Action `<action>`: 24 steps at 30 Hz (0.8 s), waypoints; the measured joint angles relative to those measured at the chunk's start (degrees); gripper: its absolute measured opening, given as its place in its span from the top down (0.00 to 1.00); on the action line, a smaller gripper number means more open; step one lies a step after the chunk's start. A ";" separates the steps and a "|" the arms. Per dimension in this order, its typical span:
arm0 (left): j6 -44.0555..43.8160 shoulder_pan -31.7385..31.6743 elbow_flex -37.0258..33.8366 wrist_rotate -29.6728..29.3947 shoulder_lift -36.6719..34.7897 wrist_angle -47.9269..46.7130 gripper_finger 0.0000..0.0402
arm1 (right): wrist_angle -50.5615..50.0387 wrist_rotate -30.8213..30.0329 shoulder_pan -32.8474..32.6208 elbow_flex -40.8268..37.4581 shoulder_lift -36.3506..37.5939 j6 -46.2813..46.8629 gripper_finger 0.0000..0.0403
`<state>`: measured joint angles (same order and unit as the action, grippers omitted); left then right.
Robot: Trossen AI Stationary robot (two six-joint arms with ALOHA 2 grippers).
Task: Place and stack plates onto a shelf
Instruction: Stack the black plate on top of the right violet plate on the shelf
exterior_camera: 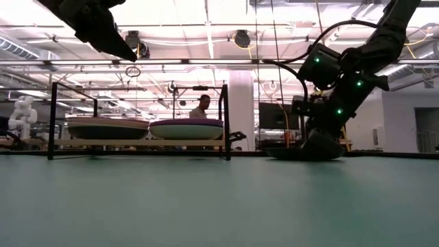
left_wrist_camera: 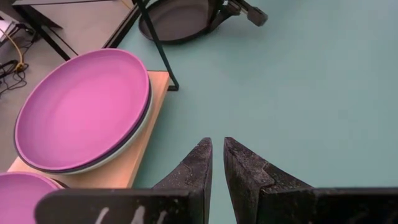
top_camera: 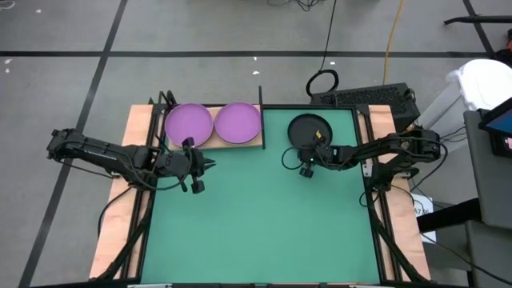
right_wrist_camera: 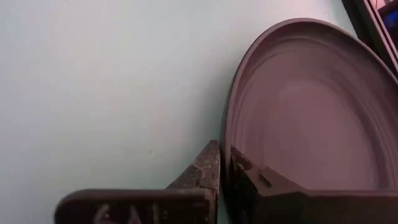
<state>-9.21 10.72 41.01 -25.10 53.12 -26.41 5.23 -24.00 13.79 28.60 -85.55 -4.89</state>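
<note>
Green mat [top_camera: 256, 216] lies nearest, bare across its front half.

Left arm: reaches in from the left edge. My left gripper [top_camera: 200, 165] hangs above the mat, just in front of the shelf [top_camera: 210, 145], touching nothing. Left fingers [left_wrist_camera: 198, 165] stand nearly together with only a thin slit between them, holding nothing. In the low view this gripper sits high, well above shelf level.

Shelf: wooden board with black posts, at the mat's far left corner. Two stacks sit on it side by side. Left stack [top_camera: 189, 124] purple on top; right stack [top_camera: 238, 122] purple on top too. From the left wrist view, the right stack shows a dark rim and a pale rim under the purple plate [left_wrist_camera: 84, 109]. Level view shows both stacks resting flat on the board, near each other; contact between them cannot be told.

Right of the shelf: a black plate [top_camera: 310, 130] on the mat near its far edge, well apart from the stacks.

Right arm: comes in from the right edge. My right gripper [top_camera: 308, 154] is low at the plate's near rim. Right fingers [right_wrist_camera: 202, 171] are pinched on that rim, one outside, one inside the black plate [right_wrist_camera: 305, 106].
</note>
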 joint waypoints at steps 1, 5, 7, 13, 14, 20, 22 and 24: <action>0.00 0.00 0.00 0.00 0.00 0.00 0.88 | 0.36 -0.11 -0.24 0.00 -0.02 -0.48 0.98; -0.01 0.00 0.00 0.00 0.00 0.01 0.88 | 1.12 -0.25 -1.08 -0.07 -0.07 -1.00 0.98; -0.02 -0.02 0.00 0.00 0.00 0.01 0.88 | 1.17 -0.27 -1.37 -0.07 -0.03 -1.10 0.99; -0.19 -0.02 0.00 0.02 0.00 0.02 0.88 | 1.10 0.06 -2.60 -0.17 1.70 -1.67 0.99; -0.35 -0.02 0.00 0.02 0.00 0.02 0.88 | 1.22 0.22 -2.92 -0.17 2.25 -1.71 0.99; -0.35 -0.02 0.00 0.07 0.00 -0.07 0.88 | 1.76 -0.54 -5.31 -0.17 5.99 -1.75 1.00; -0.22 -0.02 0.00 0.09 0.00 -0.34 0.88 | 1.91 -1.75 -6.26 -0.17 7.55 -2.02 1.00; -0.15 -0.02 0.00 0.11 0.02 -0.52 0.88 | 2.65 -2.87 -7.19 -0.16 9.09 -2.69 1.00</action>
<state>-9.37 10.70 41.01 -24.99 53.14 -26.93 7.88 -26.87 6.59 28.44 -76.46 -7.58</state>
